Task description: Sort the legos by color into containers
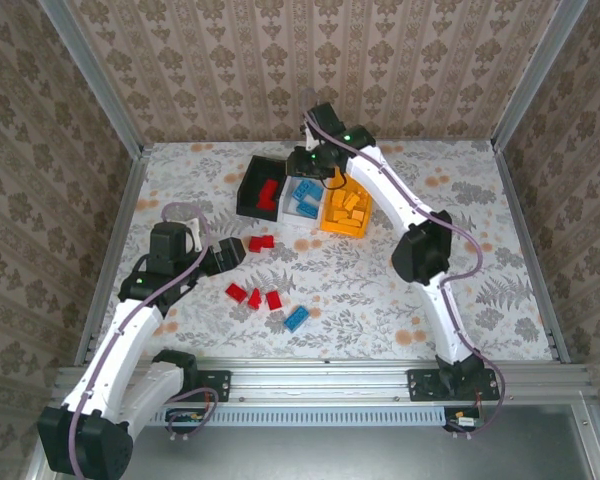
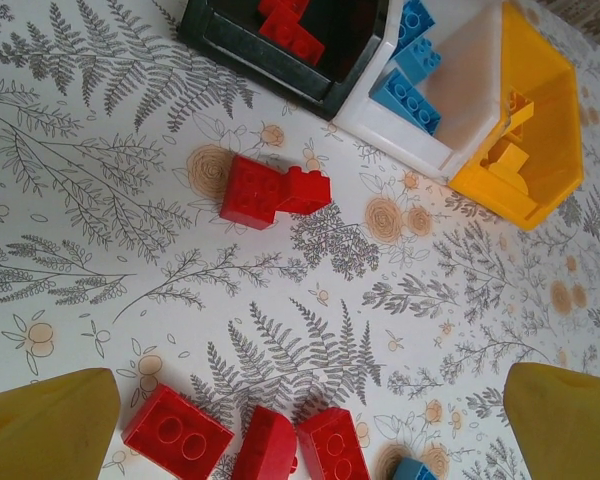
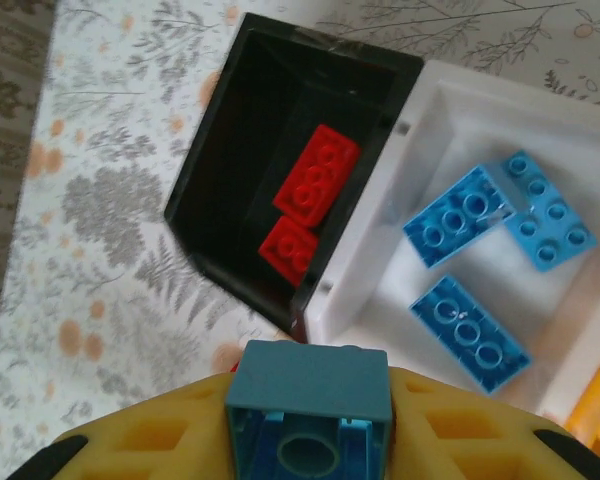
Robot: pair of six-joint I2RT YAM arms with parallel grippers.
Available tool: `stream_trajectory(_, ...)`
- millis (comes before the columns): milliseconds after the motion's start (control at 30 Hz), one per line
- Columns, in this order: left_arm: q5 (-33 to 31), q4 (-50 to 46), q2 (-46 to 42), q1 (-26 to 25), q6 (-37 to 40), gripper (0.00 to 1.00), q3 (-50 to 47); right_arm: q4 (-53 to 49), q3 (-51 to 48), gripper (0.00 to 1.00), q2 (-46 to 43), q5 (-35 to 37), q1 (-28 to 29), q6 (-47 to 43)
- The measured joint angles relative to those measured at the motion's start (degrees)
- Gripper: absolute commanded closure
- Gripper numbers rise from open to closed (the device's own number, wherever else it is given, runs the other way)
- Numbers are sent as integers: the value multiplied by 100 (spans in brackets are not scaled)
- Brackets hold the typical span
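My right gripper (image 1: 315,166) hangs over the joined containers, shut on a blue lego (image 3: 308,405) above the wall between the black bin (image 3: 230,180) and the white bin (image 3: 380,262). Two red legos (image 3: 315,185) lie in the black bin. Three blue ones (image 3: 455,215) lie in the white bin. The orange bin (image 1: 345,212) holds orange legos. My left gripper (image 2: 305,385) stands open above the table, its yellow fingers (image 2: 45,425) wide apart. Three red legos (image 2: 177,432) lie below it and a joined red pair (image 2: 275,190) lies farther on.
Loose on the patterned table are three red legos (image 1: 254,297), a red pair (image 1: 260,242) and a blue one (image 1: 296,318), all in front of the bins. Metal rails and papered walls bound the table on the left, right and far sides.
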Motion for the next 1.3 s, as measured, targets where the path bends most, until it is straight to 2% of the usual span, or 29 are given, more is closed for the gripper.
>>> stream_trajectory(167,37,-15,144,28,-4,0,-59,-271,533,59,820,2,-170,-13)
stream_trajectory(433,55,-59,203,31,-39,0,-114,-376,612,36,1027,-83,-374,55)
stream_trajectory(700,79,-225,1058,-11,35,0,4,-389,466,34,870,-221,-367,22)
stream_trajectory(833,-125,-492,1954,-271,343,0,555,-223,-713,35,-57,-260,-269,-61)
stream_trajectory(967,-428,-623,2992,-551,800,0,1294,402,-2697,36,-1615,-269,-90,-61)
stream_trajectory(1100,-601,-704,3897,-597,1191,0,1862,1078,-4645,37,-3130,-271,24,46)
stream_trajectory(1300,-793,-791,4800,-662,1587,4,2343,1353,-6369,38,-4297,-94,-42,116)
